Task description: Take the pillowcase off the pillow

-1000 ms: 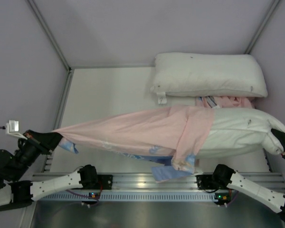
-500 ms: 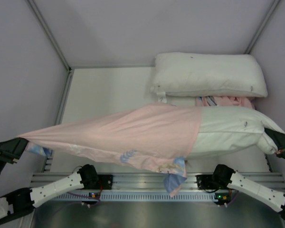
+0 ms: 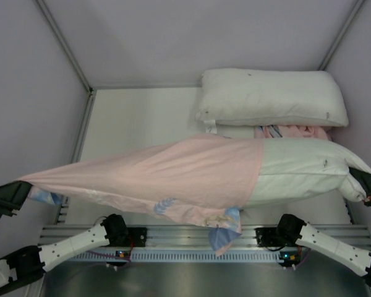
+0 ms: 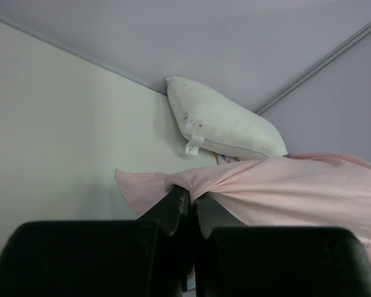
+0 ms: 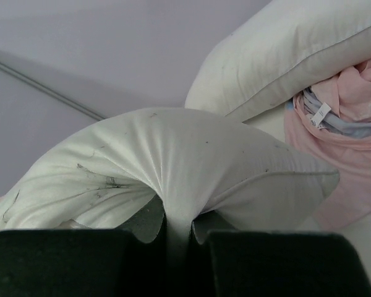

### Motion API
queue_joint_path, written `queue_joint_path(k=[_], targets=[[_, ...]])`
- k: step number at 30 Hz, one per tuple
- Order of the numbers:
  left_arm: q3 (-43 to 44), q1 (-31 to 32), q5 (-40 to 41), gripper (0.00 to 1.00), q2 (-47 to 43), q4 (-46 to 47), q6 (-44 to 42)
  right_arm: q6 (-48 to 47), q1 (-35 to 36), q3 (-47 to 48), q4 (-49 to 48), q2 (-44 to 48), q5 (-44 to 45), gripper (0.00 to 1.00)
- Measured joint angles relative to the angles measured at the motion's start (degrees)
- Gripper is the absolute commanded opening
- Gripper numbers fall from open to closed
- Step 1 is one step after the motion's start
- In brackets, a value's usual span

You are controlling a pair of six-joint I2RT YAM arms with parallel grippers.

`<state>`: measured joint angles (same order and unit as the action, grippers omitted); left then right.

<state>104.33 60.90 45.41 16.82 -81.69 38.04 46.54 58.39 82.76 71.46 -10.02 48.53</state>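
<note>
With the left gripper [image 4: 190, 201] clamped on the soft pale-pink fabric pillowcase [image 3: 173, 176] past the left edge of the table [image 3: 130, 124] and the right gripper [image 5: 176, 223] pinching an end of the plump white pillow [image 3: 303, 167] at the right edge, either taut fold could slip free mid-pull.

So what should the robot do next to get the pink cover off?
Probably draw the left gripper farther left: it pinches the stretched pale pink fabric pillowcase, which covers one end of the plump white pillow that the right gripper clamps.
</note>
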Motion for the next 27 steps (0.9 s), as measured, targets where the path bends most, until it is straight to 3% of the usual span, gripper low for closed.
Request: queue_joint_path(k=[27], targets=[[2.91,-0.63,-0.52,0.0,-1.2,-1.31,-2.8,-1.92,0.13,6.19,4.02,4.33,2.12,0.0]])
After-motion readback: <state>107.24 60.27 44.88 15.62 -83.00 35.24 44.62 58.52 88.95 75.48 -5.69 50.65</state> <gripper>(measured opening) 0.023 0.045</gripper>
